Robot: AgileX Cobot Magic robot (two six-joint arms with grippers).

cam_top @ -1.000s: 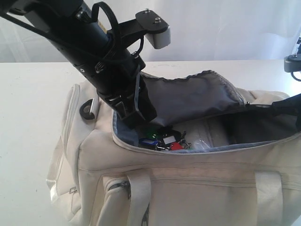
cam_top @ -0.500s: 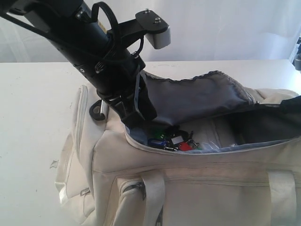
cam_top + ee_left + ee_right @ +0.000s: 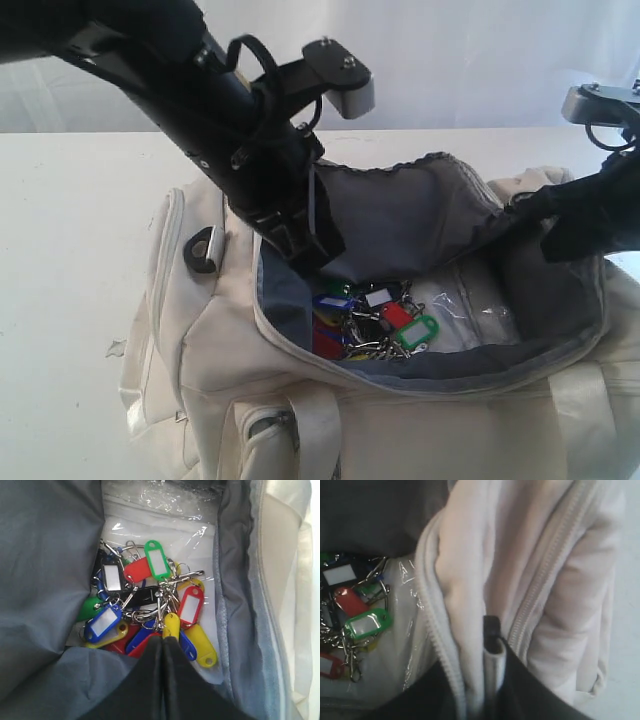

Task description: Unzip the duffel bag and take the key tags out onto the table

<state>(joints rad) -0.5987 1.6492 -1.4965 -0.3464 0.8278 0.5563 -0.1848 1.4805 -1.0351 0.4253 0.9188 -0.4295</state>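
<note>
Duffel bag [image 3: 220, 330] mouth pulled wider than before; key tags [image 3: 365, 318] exposed inside, not yet on surface [image 3: 70, 200]. L end effector [image 3: 162, 642] pressed together just above tags; R end effector [image 3: 492, 647] pinching bag rim. Unzip likely done.

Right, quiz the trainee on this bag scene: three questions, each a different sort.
1. True or false: the bag is zipped shut.
2. Where do the tags lie? A in the bag's main compartment; B in a side pocket; C hung on a handle.
3. What lies under the tags?
Key: 1 false; 2 A; 3 clear plastic.
</note>
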